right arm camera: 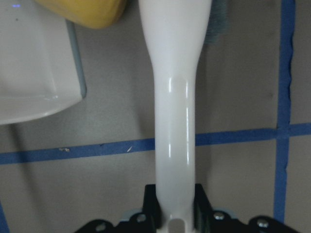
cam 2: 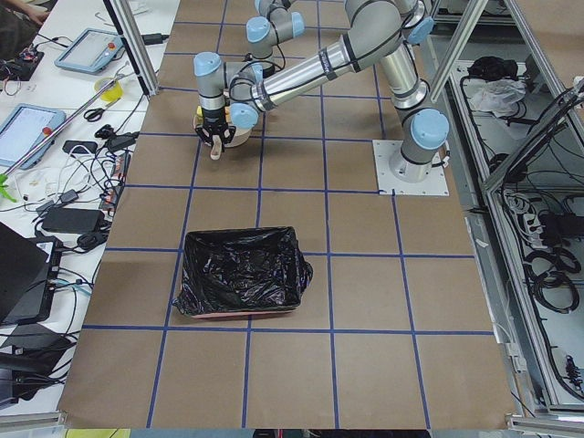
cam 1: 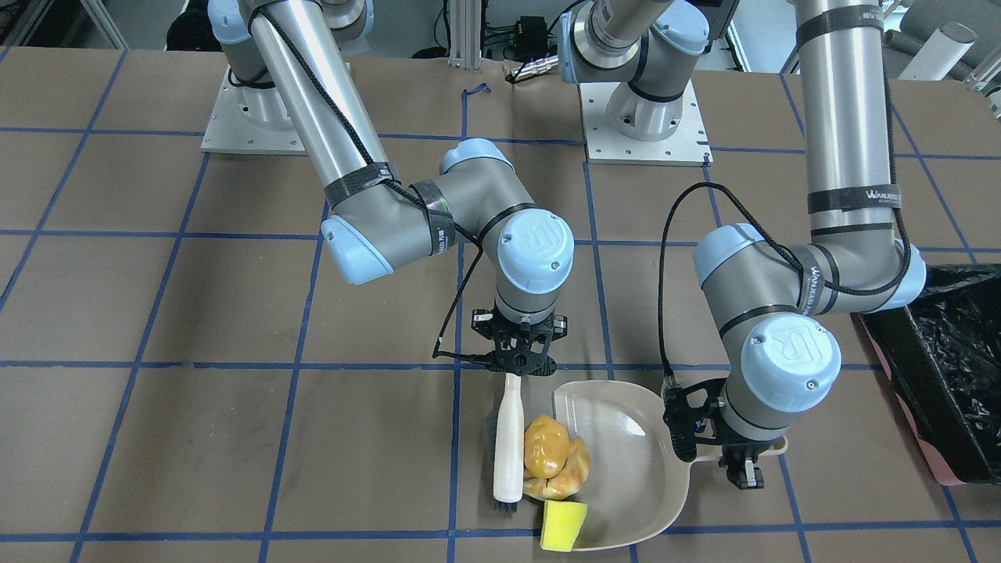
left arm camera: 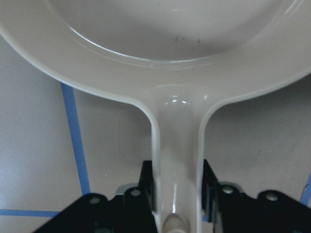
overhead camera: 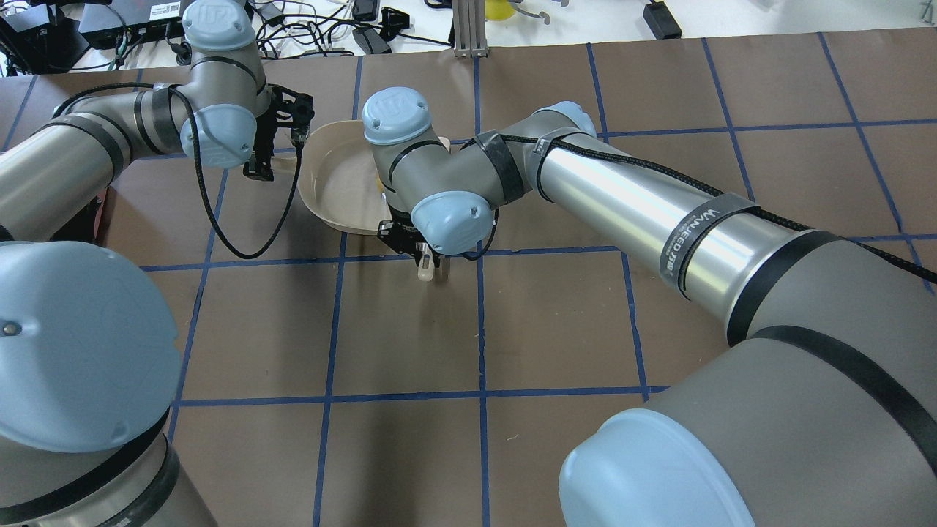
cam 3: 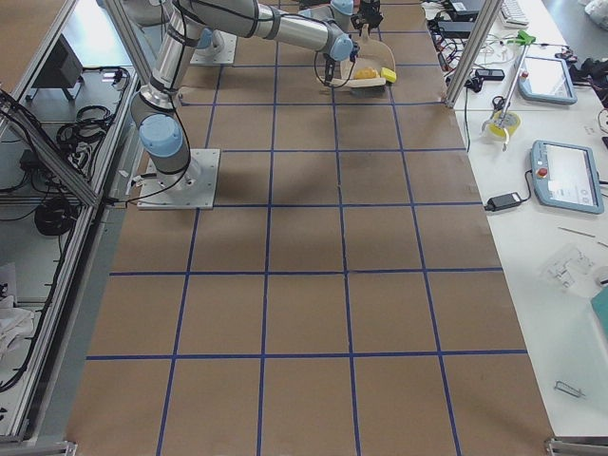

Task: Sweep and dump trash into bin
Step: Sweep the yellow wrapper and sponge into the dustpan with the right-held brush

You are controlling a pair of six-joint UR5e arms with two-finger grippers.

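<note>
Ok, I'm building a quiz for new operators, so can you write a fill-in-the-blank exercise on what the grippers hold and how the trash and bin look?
1. The left gripper is shut on the handle of the ____.
2. The right gripper is shut on the white handle of the ____.
3. The bin is lined with a ____ bag.
4. The sponge looks ____.

Missing words: dustpan; brush; black; yellow.

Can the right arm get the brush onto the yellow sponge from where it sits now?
Probably yes. The right gripper holds the brush, whose bristle end lies just beside the sponge at the lip of the dustpan, with nothing between them.
</note>
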